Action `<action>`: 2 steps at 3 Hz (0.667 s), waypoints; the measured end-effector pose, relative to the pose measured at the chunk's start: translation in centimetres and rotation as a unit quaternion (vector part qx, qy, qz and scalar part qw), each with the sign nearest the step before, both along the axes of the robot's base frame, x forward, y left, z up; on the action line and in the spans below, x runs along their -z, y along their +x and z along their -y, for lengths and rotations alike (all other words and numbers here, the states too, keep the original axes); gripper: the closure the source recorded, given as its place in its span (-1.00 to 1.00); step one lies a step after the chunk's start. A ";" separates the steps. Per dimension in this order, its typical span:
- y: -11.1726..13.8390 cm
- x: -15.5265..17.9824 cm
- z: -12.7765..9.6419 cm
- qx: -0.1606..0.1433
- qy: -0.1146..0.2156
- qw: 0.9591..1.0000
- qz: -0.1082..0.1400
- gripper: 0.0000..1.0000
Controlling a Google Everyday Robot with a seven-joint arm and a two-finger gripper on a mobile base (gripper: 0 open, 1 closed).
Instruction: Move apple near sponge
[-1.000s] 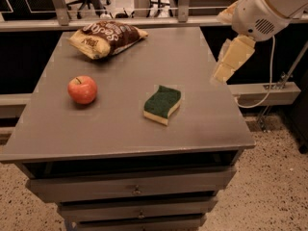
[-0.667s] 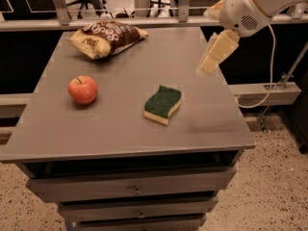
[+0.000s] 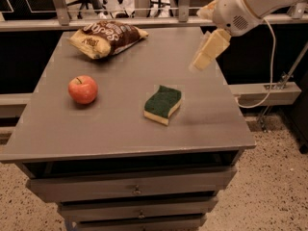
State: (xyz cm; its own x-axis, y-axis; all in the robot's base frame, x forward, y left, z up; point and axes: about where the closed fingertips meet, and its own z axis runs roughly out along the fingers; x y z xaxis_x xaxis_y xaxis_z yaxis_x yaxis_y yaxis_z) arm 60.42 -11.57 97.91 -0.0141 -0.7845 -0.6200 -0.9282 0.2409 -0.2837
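A small red apple with a short dark stem sits on the left part of the grey table top. The sponge, dark green on top over pale yellow foam, lies near the middle right, well apart from the apple. My gripper hangs above the table's right side, up and to the right of the sponge, at the end of the white arm. It holds nothing that I can see.
A brown chip bag lies at the table's back left. The table is a drawer cabinet with its front edge toward me. A white cable hangs on the right. A rail and chairs stand behind.
The gripper and arm have moved left, from beyond the table's right edge to over its right side. Apple, sponge and bag have not moved.
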 end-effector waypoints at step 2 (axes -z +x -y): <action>5.0 3.3 -6.7 -0.097 0.040 0.994 -0.026 -1.00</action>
